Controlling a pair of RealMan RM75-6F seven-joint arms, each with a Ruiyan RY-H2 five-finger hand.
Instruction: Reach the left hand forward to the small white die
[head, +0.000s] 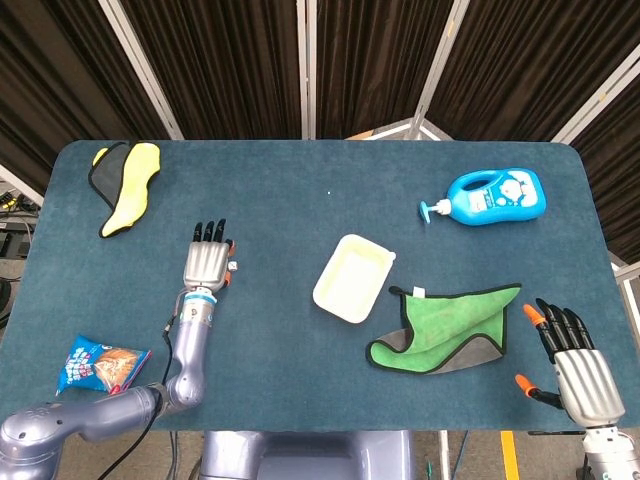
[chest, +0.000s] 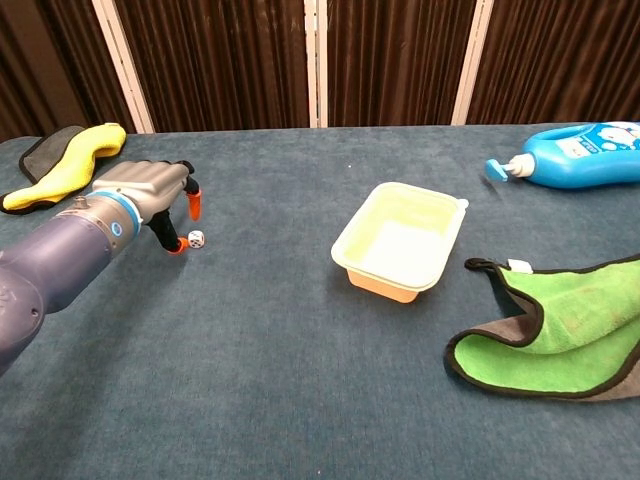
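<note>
The small white die (chest: 197, 240) lies on the blue tabletop, left of centre; in the head view the die (head: 233, 266) peeks out at the right edge of my left hand. My left hand (head: 206, 262) hovers palm down right beside it, fingers apart and holding nothing; in the chest view the left hand (chest: 155, 198) has an orange fingertip just left of the die and another above it. My right hand (head: 574, 366) hovers open at the table's near right corner, far from the die.
A cream plastic tray (head: 353, 277) sits at centre, a green cloth (head: 450, 328) to its right, and a blue pump bottle (head: 493, 197) at the far right. A yellow and grey cloth (head: 127, 183) lies far left. A blue snack packet (head: 98, 364) is near left.
</note>
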